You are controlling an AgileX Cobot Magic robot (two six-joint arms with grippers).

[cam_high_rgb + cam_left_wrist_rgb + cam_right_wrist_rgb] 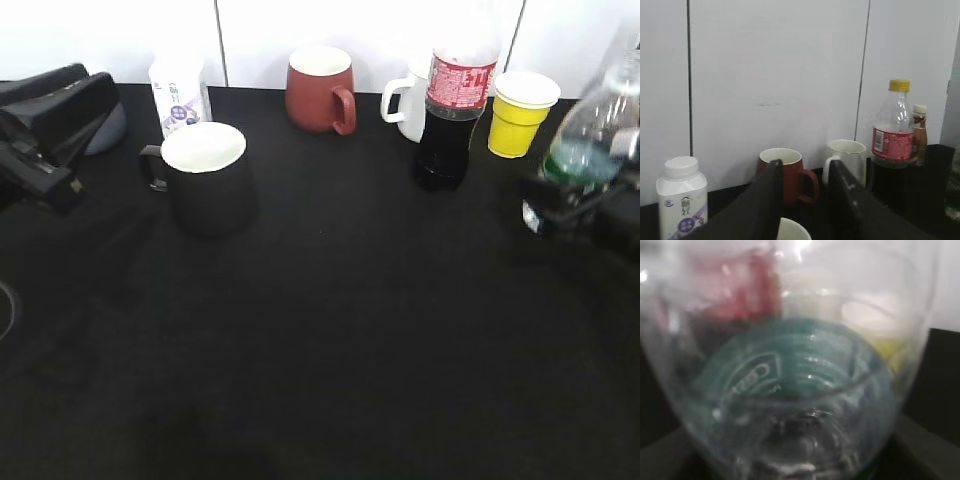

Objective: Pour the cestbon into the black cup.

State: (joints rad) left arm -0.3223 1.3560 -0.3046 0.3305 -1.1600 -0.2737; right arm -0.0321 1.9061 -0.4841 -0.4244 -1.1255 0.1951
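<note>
A: Nearest first?
B: Right hand at the right edge, clamped on the cestbon. Bottle lifted off the bench, long axis tilted, top leaning up and right. Fills the right wrist view, green label, embossed lettering too blurred to read.

A: Target?
B: Black cup, upright, white inside, handle pointing left. Well apart from the bottle, far across to its left. Likely the bottle gets let go at the right next.

A: Left hand?
B: Nearer the cup, just left of it, holding nothing, fingers parted narrowly.

A: Back row?
B: White bottle with purple print, brick-red mug, white mug, cola bottle with red label, yellow cup. Writing unreadable.
</note>
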